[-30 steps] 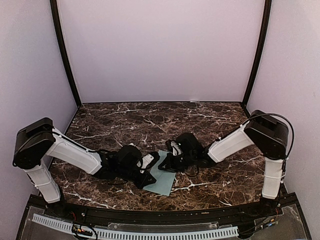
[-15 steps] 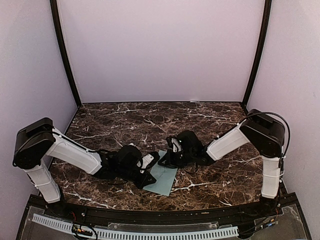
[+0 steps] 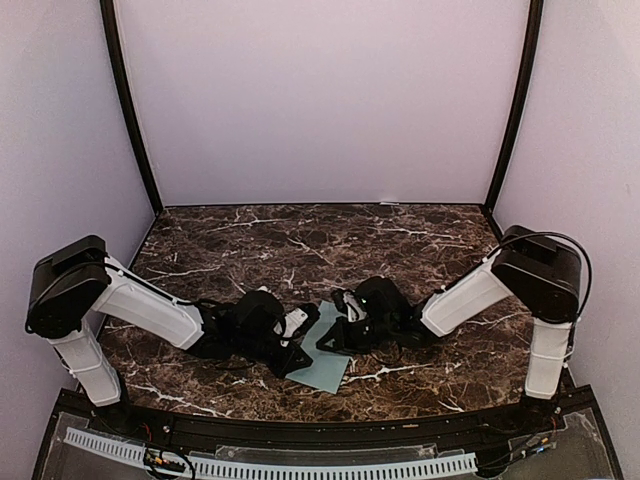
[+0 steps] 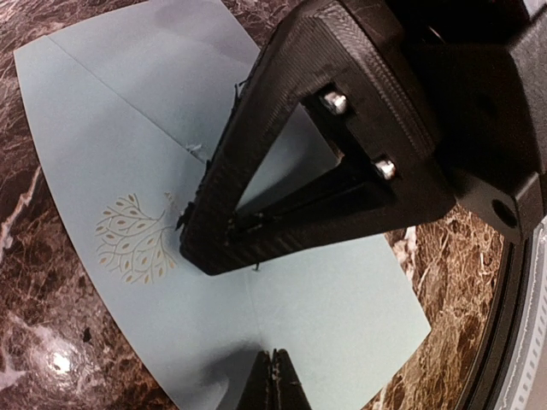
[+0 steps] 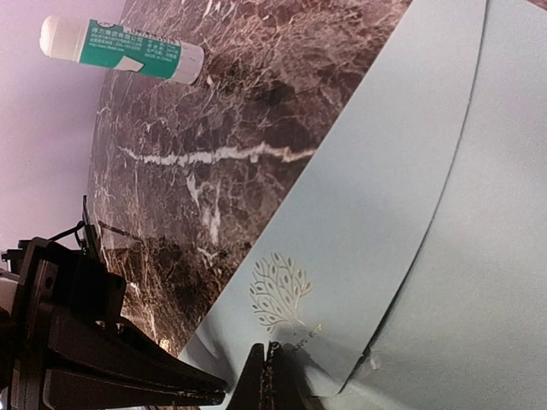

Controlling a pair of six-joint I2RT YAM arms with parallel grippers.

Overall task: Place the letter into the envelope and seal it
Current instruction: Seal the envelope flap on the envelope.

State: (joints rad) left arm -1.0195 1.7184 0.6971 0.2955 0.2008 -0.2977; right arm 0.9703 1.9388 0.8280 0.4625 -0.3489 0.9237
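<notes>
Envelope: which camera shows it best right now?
Left wrist: the envelope fills the frame, its seams and gold tree print plain. Right wrist shows part with the print; top external shows only a small, partly covered teal patch.

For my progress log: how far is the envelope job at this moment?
Looks done: no letter shows anywhere, so it is probably inside the envelope, whose flap lies flat. In hand: both shut, the left end effector and right end effector press on it, the right by the tree emblem. Left: releasing; whether the seal holds I cannot tell. The glue stick lies aside.
</notes>
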